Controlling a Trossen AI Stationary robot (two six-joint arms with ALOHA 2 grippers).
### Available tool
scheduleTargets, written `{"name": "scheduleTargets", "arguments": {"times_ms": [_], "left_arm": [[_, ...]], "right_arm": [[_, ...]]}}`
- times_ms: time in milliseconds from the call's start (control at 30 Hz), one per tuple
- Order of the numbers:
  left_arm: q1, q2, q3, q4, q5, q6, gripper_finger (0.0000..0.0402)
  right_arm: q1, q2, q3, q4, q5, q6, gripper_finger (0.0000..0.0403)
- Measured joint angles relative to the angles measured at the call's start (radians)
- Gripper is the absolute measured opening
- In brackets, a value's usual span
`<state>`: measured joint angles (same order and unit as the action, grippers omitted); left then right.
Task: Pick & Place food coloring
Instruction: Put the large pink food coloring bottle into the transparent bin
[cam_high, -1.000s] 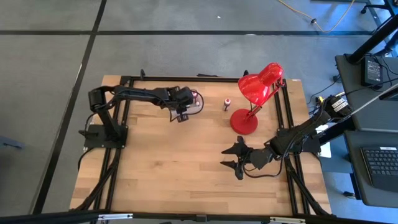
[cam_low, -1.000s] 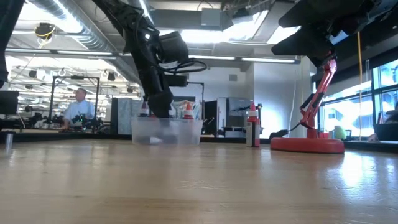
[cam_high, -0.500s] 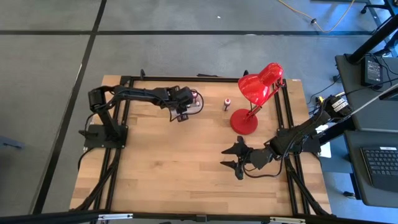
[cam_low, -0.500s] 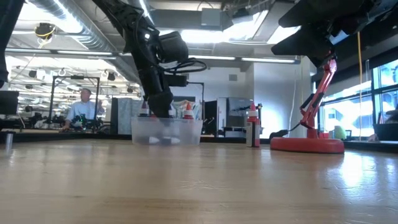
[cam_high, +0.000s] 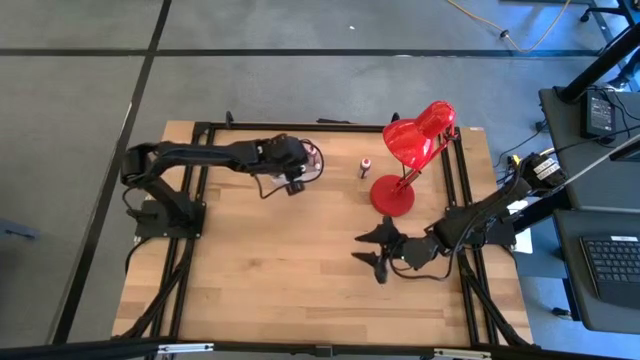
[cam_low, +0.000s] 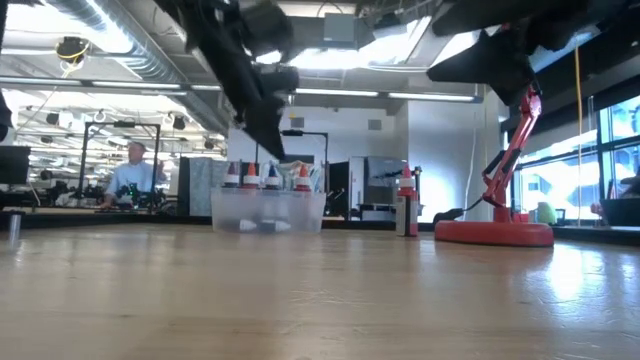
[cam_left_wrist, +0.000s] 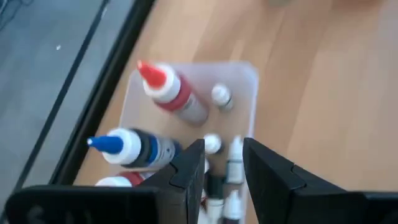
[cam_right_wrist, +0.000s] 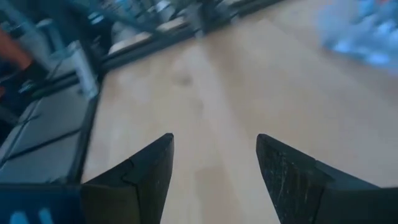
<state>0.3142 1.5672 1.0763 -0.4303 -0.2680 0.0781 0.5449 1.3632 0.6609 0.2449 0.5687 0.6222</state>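
Observation:
A clear plastic box (cam_left_wrist: 247, 79) stands at the table's far side (cam_high: 312, 165) and holds several food coloring bottles upright: a red-tipped one (cam_left_wrist: 174, 93), a blue-tipped one (cam_left_wrist: 134, 146) and small white-capped ones (cam_left_wrist: 221, 96). My left gripper (cam_left_wrist: 224, 144) hangs open just above the box (cam_low: 275, 148), empty; the bottles show through its gap. One small bottle (cam_high: 365, 167) stands alone on its base on the table beside the lamp (cam_low: 406, 208). My right gripper (cam_high: 372, 250) is open above the table's right part, empty (cam_right_wrist: 214, 155).
A red desk lamp (cam_high: 410, 150) stands at the far right, its round base (cam_low: 492, 232) on the table just right of the lone bottle. Black rails (cam_high: 200, 200) run along the table's left and right sides. Bare wood lies between the two arms.
My left gripper has risen almost straight up from down inside the clear box to a place above its rim. The bottles in the box now show unhidden in the low view. The right arm has just begun to move.

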Motion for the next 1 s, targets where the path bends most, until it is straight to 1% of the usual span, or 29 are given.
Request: {"name": "scheduleTargets", "arguments": {"times_ms": [67,133,233,300,367,400,467,533,733,900,1000], "left_arm": [[-0.018,-0.033,0.000,0.002,0.002,-0.042,0.0105],[-0.038,-0.064,0.000,0.010,0.030,-0.084,0.0106],[-0.074,-0.105,0.000,0.016,0.135,-0.122,0.0108],[-0.104,-0.125,0.000,0.032,0.206,-0.144,0.0109],[-0.140,-0.135,0.000,0.056,0.248,-0.171,0.0108],[-0.159,-0.137,0.000,0.069,0.258,-0.186,0.0107],[-0.198,-0.138,0.000,0.090,0.262,-0.210,0.0106],[-0.235,-0.138,0.000,0.101,0.262,-0.222,0.0105],[-0.333,-0.138,0.000,0.095,0.262,-0.225,0.0108],[-0.377,-0.138,0.000,0.094,0.262,-0.225,0.0108],[-0.388,-0.138,0.000,0.094,0.262,-0.224,0.0106]], "right_arm": [[-0.013,0.000,0.000,0.007,0.048,0.001,0.0232],[-0.033,0.000,0.000,0.024,0.071,-0.002,0.0232],[-0.064,0.000,0.000,0.053,0.076,-0.010,0.0232],[-0.088,0.000,0.000,0.062,0.075,-0.049,0.0232],[-0.117,0.000,0.000,0.066,0.094,-0.051,0.0232],[-0.133,0.000,0.000,0.067,0.120,-0.031,0.0232],[-0.170,0.000,0.000,0.060,0.175,0.024,0.0232],[-0.209,0.000,0.000,0.051,0.207,0.048,0.0232],[-0.302,0.000,0.000,0.051,0.209,-0.026,0.0239],[-0.359,0.000,0.000,0.050,0.255,-0.051,0.0284],[-0.393,0.000,0.000,0.044,0.256,-0.055,0.0314]]}}
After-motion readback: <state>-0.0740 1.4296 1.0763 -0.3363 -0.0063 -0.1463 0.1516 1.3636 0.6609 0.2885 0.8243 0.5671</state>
